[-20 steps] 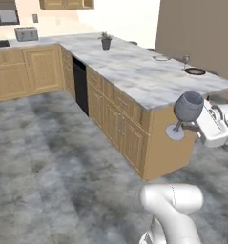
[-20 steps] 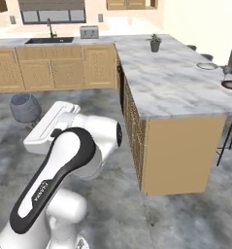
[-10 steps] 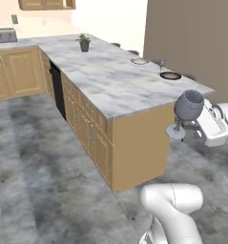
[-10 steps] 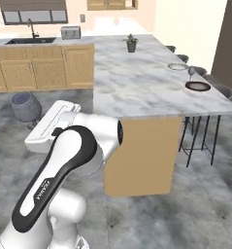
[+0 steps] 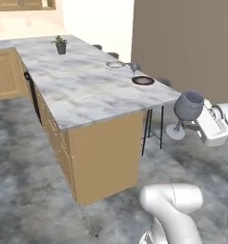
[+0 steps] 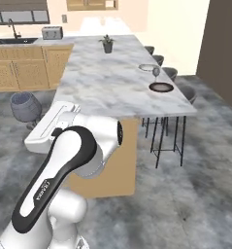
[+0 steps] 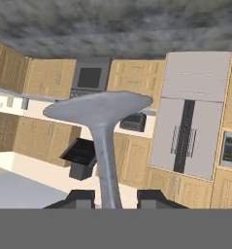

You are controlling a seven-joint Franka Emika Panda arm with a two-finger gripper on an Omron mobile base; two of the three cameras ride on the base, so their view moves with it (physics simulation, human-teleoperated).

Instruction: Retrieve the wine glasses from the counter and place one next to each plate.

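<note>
Greyish-purple glass point(image 5: 188, 106) is up in the air, tilted, with the hand point(image 7: 109, 198) closed around its thin stem, one finger point(image 7: 77, 198) on each side, round foot point(image 7: 99, 106) sticking out past them. It's off the near end of the marble surface point(image 5: 82, 90), above the floor. Further along that surface there's a dark plate point(image 5: 143, 81), then a second glass point(image 5: 133, 67) standing upright just beside a pale plate point(image 5: 115, 64). A small potted plant point(image 5: 61, 45) sits at the far end.

2 wine glasses: 1 held glass point(image 5: 188, 106) off the desk's end, 1 standing glass point(image 5: 133, 68) on the desk point(image 5: 82, 90). 2 plates: 1 dark plate point(image 5: 143, 81), 1 pale plate point(image 5: 115, 64). 1 potted plant point(image 5: 61, 45). 1 toaster point(image 6: 52, 33).
</note>
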